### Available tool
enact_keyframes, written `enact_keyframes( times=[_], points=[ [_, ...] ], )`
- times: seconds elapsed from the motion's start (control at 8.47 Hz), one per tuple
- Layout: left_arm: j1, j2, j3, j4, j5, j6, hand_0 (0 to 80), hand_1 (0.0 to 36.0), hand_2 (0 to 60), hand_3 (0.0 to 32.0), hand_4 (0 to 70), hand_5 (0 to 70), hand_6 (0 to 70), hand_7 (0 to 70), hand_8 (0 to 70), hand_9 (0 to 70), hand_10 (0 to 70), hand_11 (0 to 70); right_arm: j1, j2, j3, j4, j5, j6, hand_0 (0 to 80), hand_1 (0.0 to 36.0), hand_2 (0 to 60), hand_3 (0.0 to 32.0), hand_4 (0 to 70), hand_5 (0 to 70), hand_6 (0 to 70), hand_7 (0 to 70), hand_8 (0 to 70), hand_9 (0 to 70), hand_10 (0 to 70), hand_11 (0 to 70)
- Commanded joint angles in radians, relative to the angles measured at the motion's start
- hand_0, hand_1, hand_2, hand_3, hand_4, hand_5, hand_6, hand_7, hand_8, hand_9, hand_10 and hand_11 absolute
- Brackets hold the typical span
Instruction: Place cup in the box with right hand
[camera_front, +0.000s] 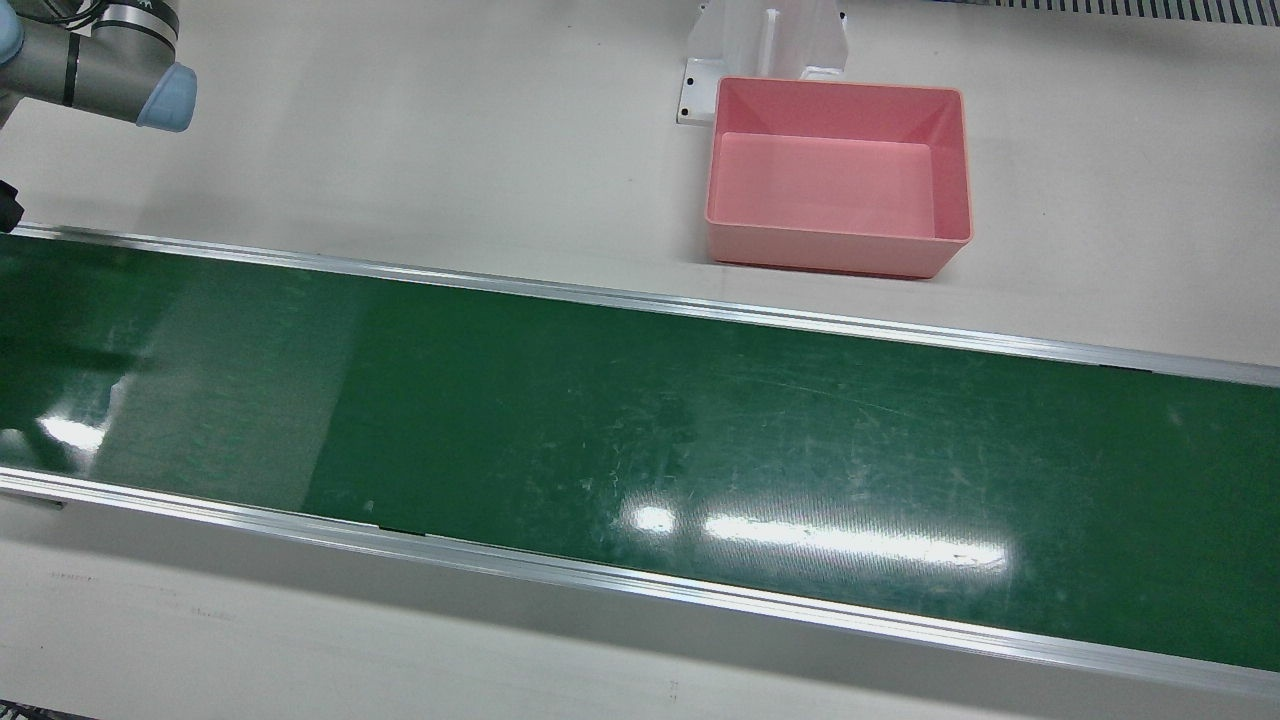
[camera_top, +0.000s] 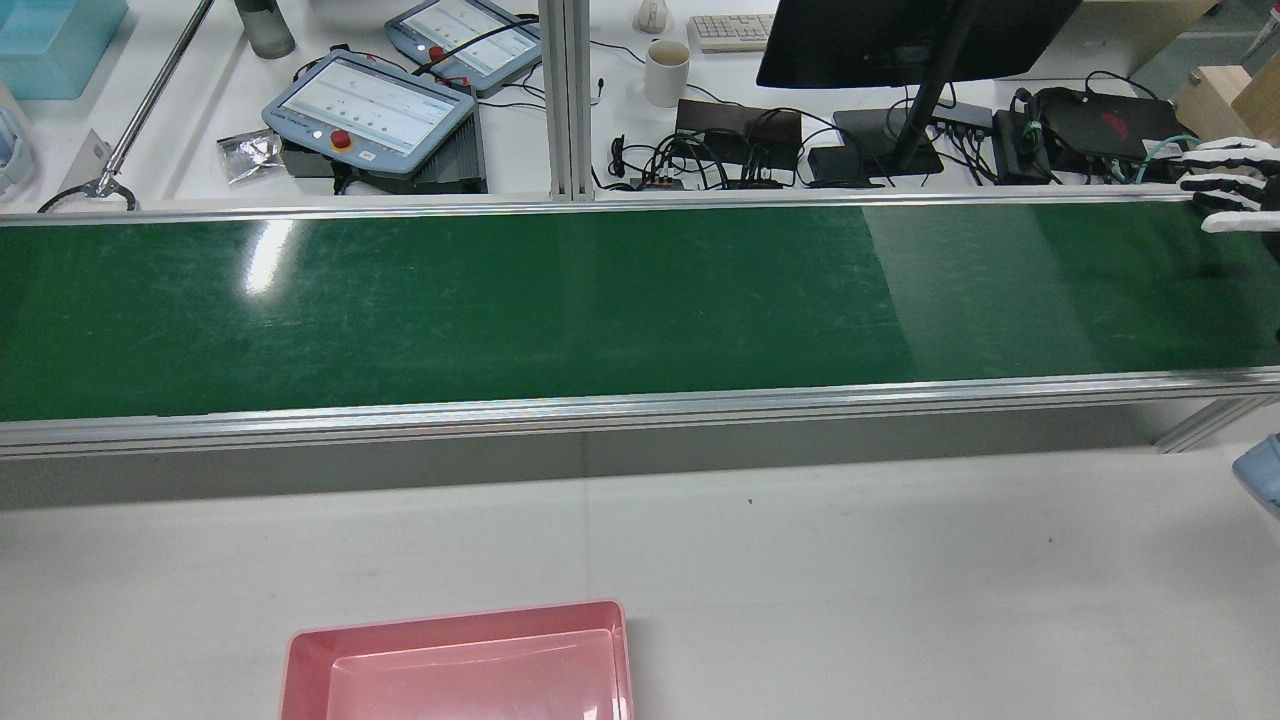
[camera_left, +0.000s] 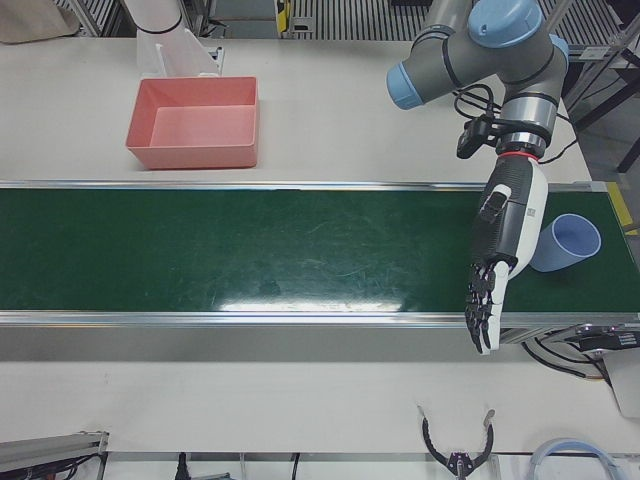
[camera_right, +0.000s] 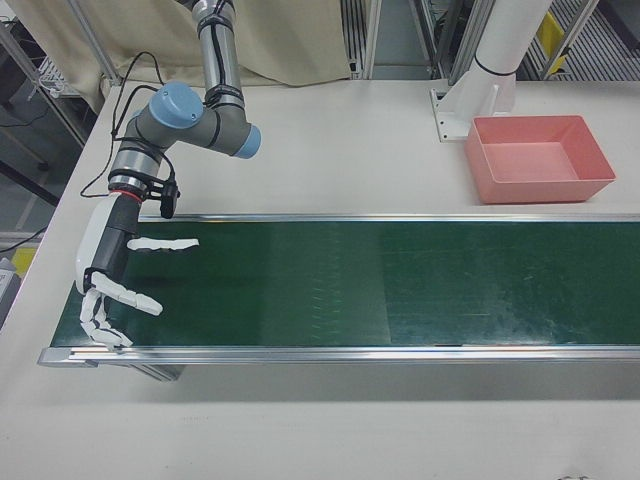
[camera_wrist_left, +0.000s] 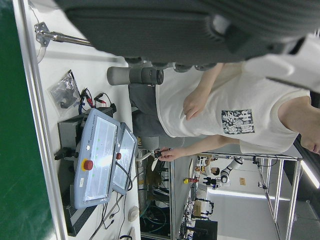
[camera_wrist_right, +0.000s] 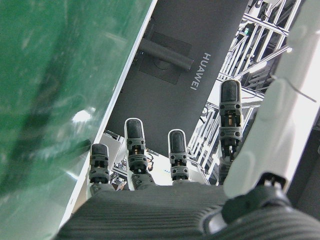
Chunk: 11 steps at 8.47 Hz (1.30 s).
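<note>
White table crossed lengthwise by a glossy green conveyor belt in aluminium rails; operators' desk beyond with teach pendants, a monitor, cables. Cup: pale blue, lying on its side on the belt at the belt's end before the left arm, mouth toward the operators' side, seen only in the left-front view. Just beside it, the left hand hangs over the belt's operator-side rail, fingers straight and apart, holding nothing, not touching the cup. Box: pink, rectangular, nothing inside, on the table on the robot's side of the belt, close against a white pedestal base, well apart from the cup. Right hand: at the opposite end of the belt, over the belt's far corner on the operators' side, fingers spread wide, nothing held; the whole belt length lies between it and the cup. Rear view catches only its fingertips at the belt's right end. Left hand view shows a person in a light shirt standing past the pendants.
</note>
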Motion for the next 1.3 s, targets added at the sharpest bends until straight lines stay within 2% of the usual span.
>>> enact_keyframes(
  times=[0.0,0.59,0.83,1.18],
  points=[
    [0.0,0.0,0.0,0.0,0.0,-0.001,0.0,0.0,0.0,0.0,0.0,0.0,0.0,0.0,0.0,0.0,0.0,0.0,0.0,-0.001,-0.005,0.0,0.0,-0.009,53.7,7.4,0.0,32.0,40.1,7.3,5.5,43.0,22.7,26.6,10.6,15.8],
    [0.0,0.0,0.0,0.0,0.0,0.0,0.0,0.0,0.0,0.0,0.0,0.0,0.0,0.0,0.0,0.0,0.0,0.0,-0.029,0.026,-0.008,0.0,0.002,-0.023,53.7,7.3,0.0,32.0,40.0,7.3,5.5,43.0,22.7,26.6,10.8,16.0],
    [0.0,0.0,0.0,0.002,0.0,0.0,0.0,0.0,0.0,0.0,0.0,0.0,0.0,0.0,0.0,0.0,0.0,0.0,-0.038,0.058,-0.005,-0.017,0.002,-0.028,53.5,7.2,0.0,32.0,42.0,7.2,5.5,43.5,22.8,26.7,10.7,15.8],
    [0.0,0.0,-0.002,0.002,0.0,0.0,0.0,0.0,0.0,0.0,0.0,0.0,0.0,0.0,0.0,0.0,0.0,0.0,-0.049,0.065,0.011,-0.026,0.002,-0.046,53.8,7.5,0.0,32.0,43.7,7.1,5.5,43.7,22.6,26.9,10.2,15.1]
  ],
)
